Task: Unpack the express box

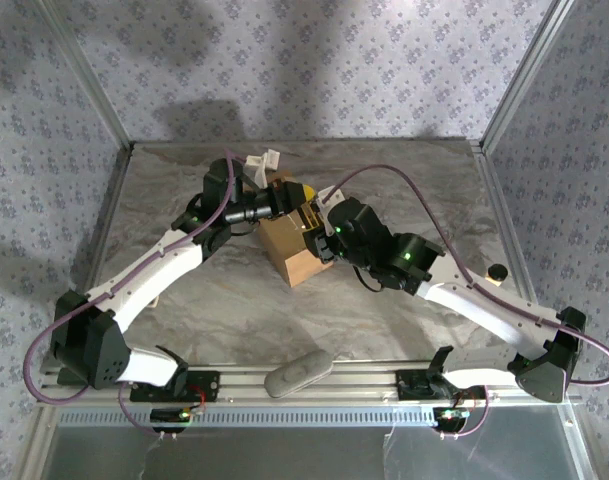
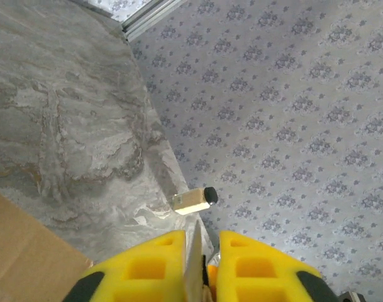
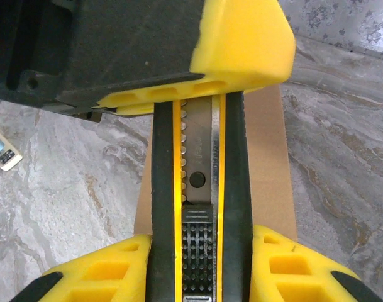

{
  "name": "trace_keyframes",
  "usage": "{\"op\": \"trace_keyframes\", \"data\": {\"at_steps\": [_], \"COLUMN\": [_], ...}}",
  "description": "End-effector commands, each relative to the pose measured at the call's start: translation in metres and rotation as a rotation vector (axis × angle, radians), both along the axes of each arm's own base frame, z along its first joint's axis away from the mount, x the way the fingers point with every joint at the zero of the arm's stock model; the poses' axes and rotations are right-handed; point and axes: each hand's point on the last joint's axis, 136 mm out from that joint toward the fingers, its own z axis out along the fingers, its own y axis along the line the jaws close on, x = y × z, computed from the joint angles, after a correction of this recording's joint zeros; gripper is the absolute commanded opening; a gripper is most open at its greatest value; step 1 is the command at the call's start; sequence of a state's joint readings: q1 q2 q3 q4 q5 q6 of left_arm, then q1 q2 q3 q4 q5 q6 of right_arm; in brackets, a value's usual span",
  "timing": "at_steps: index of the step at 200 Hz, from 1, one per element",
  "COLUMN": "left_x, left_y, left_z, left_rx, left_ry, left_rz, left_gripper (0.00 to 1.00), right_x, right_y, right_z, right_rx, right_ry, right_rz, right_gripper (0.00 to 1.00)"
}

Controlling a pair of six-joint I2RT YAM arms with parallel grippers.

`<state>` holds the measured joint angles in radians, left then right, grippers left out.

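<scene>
The express box (image 1: 299,258), a plain brown carton, sits mid-table, and both grippers meet over its far end. My right gripper (image 1: 322,228) (image 3: 199,240) is shut on a black-and-yellow utility knife (image 3: 197,182), gripping the handle by its ridged slider. The knife points away over the box top (image 3: 270,157). My left gripper (image 1: 296,196) (image 2: 200,242) is shut on the knife's front end, with the thin grey blade (image 2: 195,261) standing edge-on between its yellow fingers (image 2: 147,267). One left finger (image 3: 241,38) covers the knife tip in the right wrist view. A corner of the box (image 2: 21,251) lies below left.
A small tan bottle with a black cap (image 2: 194,199) (image 1: 496,272) stands near the table's right edge. A grey oval piece (image 1: 297,373) rests on the front rail. A small labelled item (image 3: 4,153) lies left of the box.
</scene>
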<state>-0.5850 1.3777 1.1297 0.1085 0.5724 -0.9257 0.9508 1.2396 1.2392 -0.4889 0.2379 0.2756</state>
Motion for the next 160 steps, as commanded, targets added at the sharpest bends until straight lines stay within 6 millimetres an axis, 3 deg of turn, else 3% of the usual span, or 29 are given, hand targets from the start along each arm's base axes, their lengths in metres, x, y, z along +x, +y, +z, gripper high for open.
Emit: {"op": "trace_keyframes", "data": {"at_steps": [1,6,28,61,76,80,105,134,160], "left_x": [0.0,0.001,0.004,0.019,0.029,0.031,0.045,0.06,0.072], "left_y": [-0.004,-0.003,-0.001,0.01,0.018,0.021,0.034,0.051,0.069], "left_z": [0.014,0.013,0.016,0.033,0.046,0.05,0.074,0.11,0.14], "left_rx": [-0.015,-0.015,-0.025,-0.076,-0.096,-0.099,-0.119,-0.181,-0.26], "left_ry": [-0.048,-0.047,-0.05,-0.08,-0.109,-0.122,-0.2,-0.287,-0.34], "left_rz": [-0.02,-0.017,0.001,0.068,0.122,0.139,0.236,0.369,0.514], "left_gripper": [0.0,0.0,0.0,0.0,0.0,0.0,0.0,0.0,0.0], "right_x": [0.006,0.006,0.007,0.011,0.013,0.015,0.024,0.04,0.05], "right_y": [0.003,0.003,0.003,-0.002,-0.007,-0.01,-0.027,-0.046,-0.048], "right_z": [0.034,0.033,0.032,0.037,0.049,0.037,0.046,0.067,0.092], "right_rx": [0.074,0.075,0.106,0.219,0.33,0.348,0.585,0.822,0.966], "right_ry": [-0.066,-0.063,-0.04,0.011,0.03,0.062,0.125,0.134,0.107], "right_rz": [-0.003,-0.004,-0.004,-0.001,0.025,0.023,0.036,0.047,0.105], "right_gripper": [0.0,0.01,0.28,0.59,0.63,0.64,0.69,0.76,0.8]}}
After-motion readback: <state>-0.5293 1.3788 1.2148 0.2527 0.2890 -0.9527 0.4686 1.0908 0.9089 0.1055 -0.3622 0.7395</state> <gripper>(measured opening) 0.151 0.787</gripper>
